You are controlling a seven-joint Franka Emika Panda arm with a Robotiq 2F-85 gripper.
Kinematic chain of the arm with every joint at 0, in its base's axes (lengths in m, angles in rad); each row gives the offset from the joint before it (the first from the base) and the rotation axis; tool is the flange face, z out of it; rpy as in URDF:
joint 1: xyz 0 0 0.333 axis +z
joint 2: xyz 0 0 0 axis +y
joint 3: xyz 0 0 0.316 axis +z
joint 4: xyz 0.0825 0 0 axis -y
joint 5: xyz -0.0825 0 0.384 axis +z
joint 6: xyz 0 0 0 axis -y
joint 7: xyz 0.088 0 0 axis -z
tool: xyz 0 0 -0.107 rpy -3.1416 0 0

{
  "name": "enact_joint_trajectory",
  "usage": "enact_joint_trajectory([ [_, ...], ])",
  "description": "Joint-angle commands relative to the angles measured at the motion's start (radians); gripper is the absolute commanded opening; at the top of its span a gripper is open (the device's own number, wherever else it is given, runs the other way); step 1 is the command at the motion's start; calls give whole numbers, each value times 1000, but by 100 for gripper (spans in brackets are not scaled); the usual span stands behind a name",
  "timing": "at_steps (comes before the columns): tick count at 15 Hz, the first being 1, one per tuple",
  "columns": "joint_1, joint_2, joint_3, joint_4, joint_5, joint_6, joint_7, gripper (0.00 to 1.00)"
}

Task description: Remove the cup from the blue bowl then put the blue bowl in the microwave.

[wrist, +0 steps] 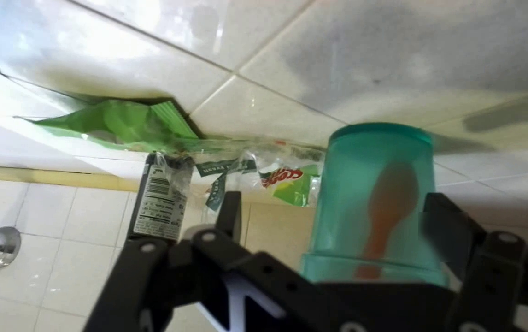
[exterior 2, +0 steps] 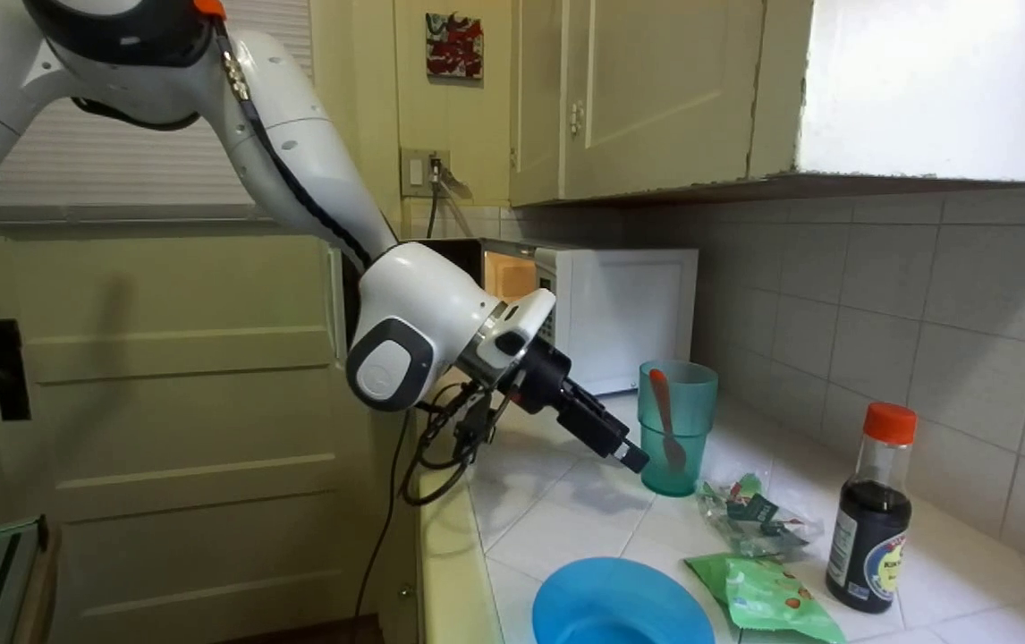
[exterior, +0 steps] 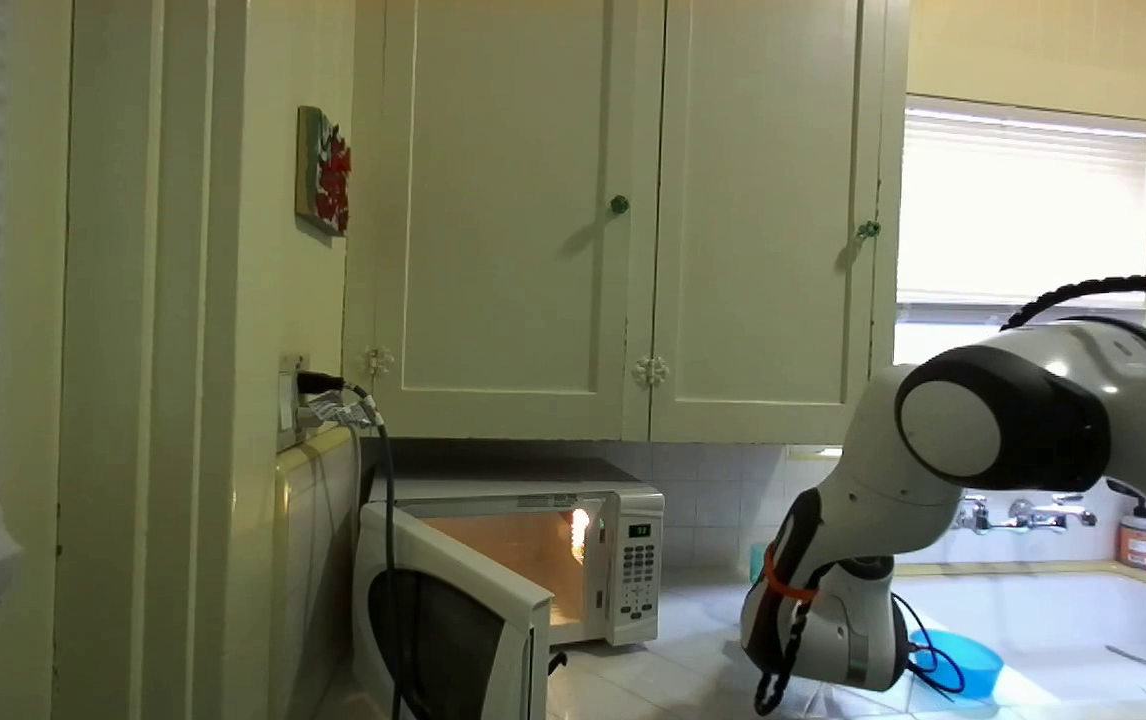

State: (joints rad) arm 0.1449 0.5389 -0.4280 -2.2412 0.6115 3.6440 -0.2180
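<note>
The light blue bowl (exterior 2: 624,599) sits on the tiled counter, with no cup in it; it also shows behind the arm in an exterior view (exterior: 973,665). The teal cup (exterior 2: 696,402), with an orange-red spoon inside, stands upright on the counter near the wall. My gripper (exterior 2: 633,456) points down at the cup's side. In the wrist view the gripper (wrist: 335,207) is open, and the cup (wrist: 351,203) shows between the fingers, nearer the right one. I cannot tell if they touch. The silver-white microwave (exterior: 638,570) has its door open and its inside lit.
The open microwave door (exterior: 453,620) juts toward the front. A clear wrapper (exterior 2: 758,519), a green packet (exterior 2: 763,595) and a red-capped sauce bottle (exterior 2: 870,537) stand or lie near the cup and bowl. A white sink (exterior: 1053,610) is beside the bowl. Cabinets (exterior: 523,200) hang above.
</note>
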Motion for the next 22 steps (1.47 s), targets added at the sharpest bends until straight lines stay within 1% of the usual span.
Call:
enact_joint_trajectory([
  [1,-4,-200,14,-157,-124,-111,-84,100],
  [3,-3,-282,1,-216,-178,-178,-135,100],
  [5,-4,-380,-35,-275,-223,-267,-221,100],
  [6,2,-420,-64,-293,-237,-315,-275,100],
  [8,31,-471,-166,-318,-259,-394,-410,100],
  [10,55,-460,-293,-312,-305,-434,-519,100],
  [12,71,-435,-408,-287,-386,-463,-589,100],
  [15,132,-402,-568,-252,-517,-501,-651,100],
  [17,190,-398,-648,-238,-585,-533,-654,100],
  [19,251,-419,-700,-234,-629,-579,-632,100],
  [20,278,-429,-716,-230,-639,-614,-617,100],
  [22,323,-475,-740,-217,-654,-720,-598,100],
])
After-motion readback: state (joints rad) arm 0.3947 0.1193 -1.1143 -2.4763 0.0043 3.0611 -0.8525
